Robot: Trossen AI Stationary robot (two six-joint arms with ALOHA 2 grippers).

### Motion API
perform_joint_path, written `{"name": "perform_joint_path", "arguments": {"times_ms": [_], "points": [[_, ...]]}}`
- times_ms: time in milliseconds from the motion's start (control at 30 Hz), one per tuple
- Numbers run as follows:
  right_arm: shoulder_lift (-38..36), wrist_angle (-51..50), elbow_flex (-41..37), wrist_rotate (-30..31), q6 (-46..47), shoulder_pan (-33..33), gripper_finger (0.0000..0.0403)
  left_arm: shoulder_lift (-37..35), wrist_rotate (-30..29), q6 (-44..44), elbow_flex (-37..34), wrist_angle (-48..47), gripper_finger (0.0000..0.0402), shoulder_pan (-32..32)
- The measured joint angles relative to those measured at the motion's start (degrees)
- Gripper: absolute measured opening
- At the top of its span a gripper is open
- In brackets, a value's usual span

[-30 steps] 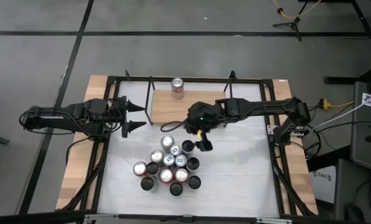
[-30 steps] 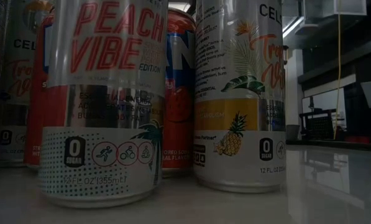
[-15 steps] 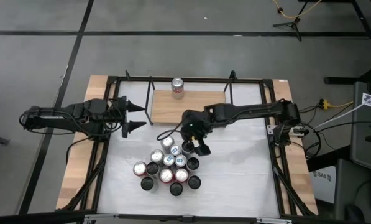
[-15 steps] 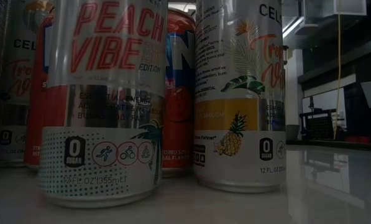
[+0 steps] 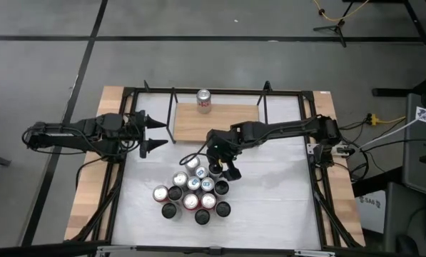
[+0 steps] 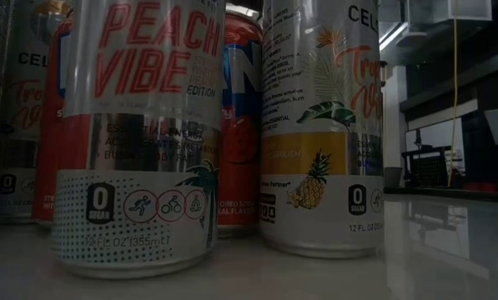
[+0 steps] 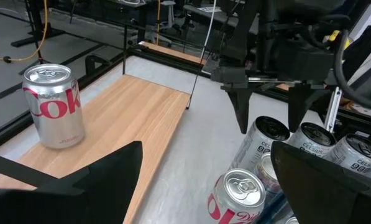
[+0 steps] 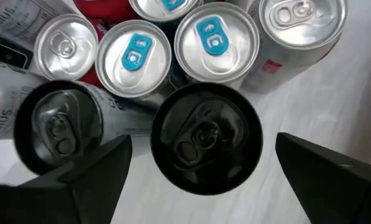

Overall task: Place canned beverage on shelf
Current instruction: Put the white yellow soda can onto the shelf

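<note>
The right gripper (image 5: 222,168) is being held over the far edge of the tightly packed cluster of upright beverage cans (image 5: 193,191) on the white worktop (image 5: 270,193), fingers (image 8: 334,177) spread fully wide and empty, straddling a black-topped can (image 8: 206,138) seen from directly above in the right wrist view. The left gripper (image 5: 150,133) is being parked near the left end of the small light-wood shelf with thin black rod uprights (image 5: 227,121), fingers wide apart, nothing held. One silver-and-red cola can (image 5: 204,101) is already standing on the shelf's far edge; the rest are not yet placed. Risks, as judged: the target can is being crowded by neighbours touching or just beside it, notably a second black-topped can (image 8: 58,129) and the blue-tabbed silver cans (image 8: 216,41), so a descending finger is likely to be landed on a neighbour's rim or wedged between two cans, tipping one and toppling others. If the grip is being centred poorly, the can could be pinched off-axis and dropped in transit. On delivery, the black rod uprights and the cola can are being left as collision points.
</note>
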Motion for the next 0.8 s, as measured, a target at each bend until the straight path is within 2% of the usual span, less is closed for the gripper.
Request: {"name": "perform_joint_path", "arguments": {"times_ms": [300,500,633,800], "points": [[1.9,0.3,0.0,3.7,0.0,0.0,0.0392,0.0,0.0,0.0,0.0,0.0,0.0349,0.0],[3.2,0.2,0.0,4.0,0.3,0.4,0.0386,0.0,0.0,0.0,0.0,0.0,0.0349,0.0],[3.5,0.2,0.0,4.6,0.3,1.2,0.0354,0.0,0.0,0.0,0.0,0.0,0.0349,0.0],[3.7,0.1,0.0,5.6,1.3,1.6,0.0294,0.0,0.0,0.0,0.0,0.0,0.0349,0.0]]}}
